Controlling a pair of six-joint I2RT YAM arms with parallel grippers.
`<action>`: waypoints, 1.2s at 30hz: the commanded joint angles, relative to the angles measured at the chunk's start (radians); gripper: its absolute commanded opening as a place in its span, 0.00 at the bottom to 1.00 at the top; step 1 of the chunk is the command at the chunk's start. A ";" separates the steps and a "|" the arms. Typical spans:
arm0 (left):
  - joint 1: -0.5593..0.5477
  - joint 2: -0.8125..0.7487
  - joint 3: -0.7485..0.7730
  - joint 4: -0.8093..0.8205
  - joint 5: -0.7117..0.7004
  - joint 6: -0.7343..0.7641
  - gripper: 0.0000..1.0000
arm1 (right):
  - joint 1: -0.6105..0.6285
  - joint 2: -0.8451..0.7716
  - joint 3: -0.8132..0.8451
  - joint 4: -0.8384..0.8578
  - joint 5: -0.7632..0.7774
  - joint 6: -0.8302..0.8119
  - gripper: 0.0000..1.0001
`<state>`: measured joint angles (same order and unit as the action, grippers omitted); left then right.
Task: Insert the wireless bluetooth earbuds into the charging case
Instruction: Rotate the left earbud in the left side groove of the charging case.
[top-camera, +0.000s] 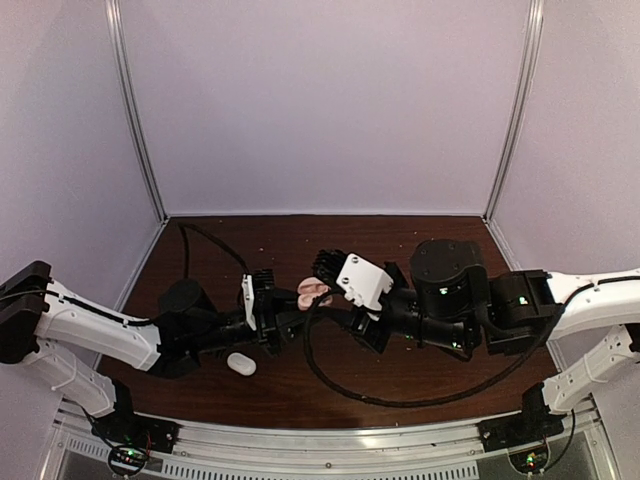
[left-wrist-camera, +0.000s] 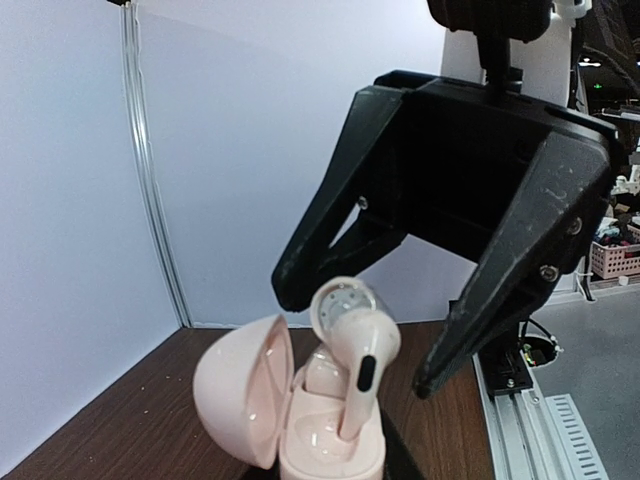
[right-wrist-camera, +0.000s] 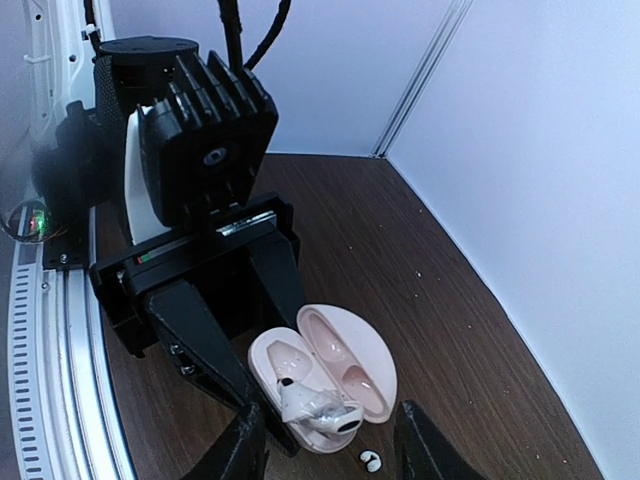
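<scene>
The pink charging case (left-wrist-camera: 300, 420) hangs open above the table with its lid swung to the back, and my left gripper (right-wrist-camera: 285, 375) is shut on its base. One earbud (left-wrist-camera: 352, 345) stands tilted with its stem in a slot of the case (right-wrist-camera: 345, 370); its head is up and its white body (right-wrist-camera: 315, 408) shows from above. My right gripper (left-wrist-camera: 365, 335) is open astride that earbud: one fingertip is close by the head, the other is apart. From the top, case (top-camera: 313, 292) and right gripper (top-camera: 322, 275) meet at mid-table. A tiny white piece (right-wrist-camera: 370, 459) lies on the table below.
A white oval case (top-camera: 241, 364) lies on the brown table near the left arm. A black cable (top-camera: 340, 385) loops over the table in front of the right arm. White walls enclose the back and both sides.
</scene>
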<state>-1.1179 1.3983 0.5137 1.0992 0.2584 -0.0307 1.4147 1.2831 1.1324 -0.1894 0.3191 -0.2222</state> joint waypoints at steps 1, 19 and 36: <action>0.006 0.007 0.031 0.060 0.016 -0.014 0.00 | 0.008 -0.004 0.005 0.005 0.006 -0.012 0.43; 0.007 0.010 0.028 0.067 0.013 -0.015 0.00 | 0.016 0.011 0.023 -0.012 0.028 -0.027 0.42; 0.006 0.023 0.043 0.054 0.000 -0.035 0.00 | 0.082 0.012 0.010 0.035 0.258 -0.099 0.44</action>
<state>-1.1179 1.4124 0.5274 1.1046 0.2649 -0.0540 1.4807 1.2984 1.1347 -0.1856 0.4850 -0.2932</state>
